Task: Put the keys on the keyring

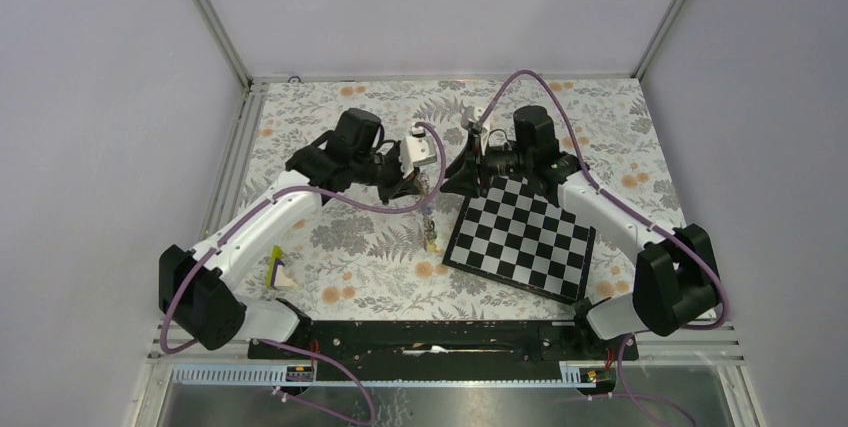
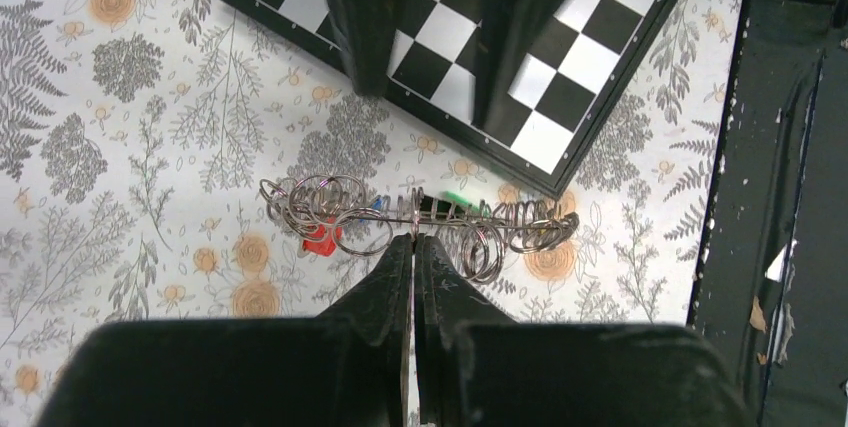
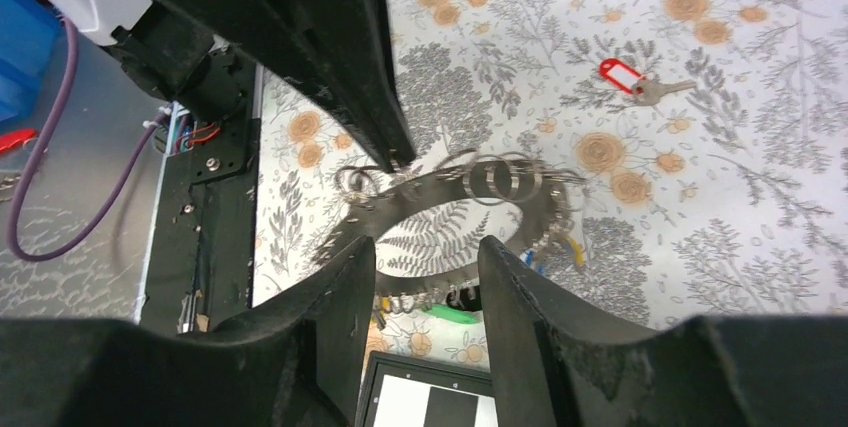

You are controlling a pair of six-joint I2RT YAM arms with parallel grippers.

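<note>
My left gripper (image 1: 418, 185) (image 2: 413, 237) is shut on the thin wire of the keyring (image 2: 440, 217), which hangs edge-on above the flowered cloth and carries several small split rings. In the right wrist view the keyring (image 3: 540, 222) is a dark hoop with blue (image 3: 527, 257), yellow (image 3: 572, 242) and green (image 3: 450, 314) keys hanging from it. My right gripper (image 1: 468, 175) (image 3: 428, 267) is open, its fingers either side of the hoop's near part, not touching it. A red-tagged key (image 3: 625, 77) lies loose on the cloth. A red tag (image 2: 320, 239) shows behind the rings.
A black-and-white chessboard (image 1: 520, 237) lies on the cloth under the right arm, right of the hanging keyring (image 1: 428, 222). A small yellow and white item (image 1: 280, 272) lies near the left arm's base. A black rail (image 1: 430, 337) runs along the near edge.
</note>
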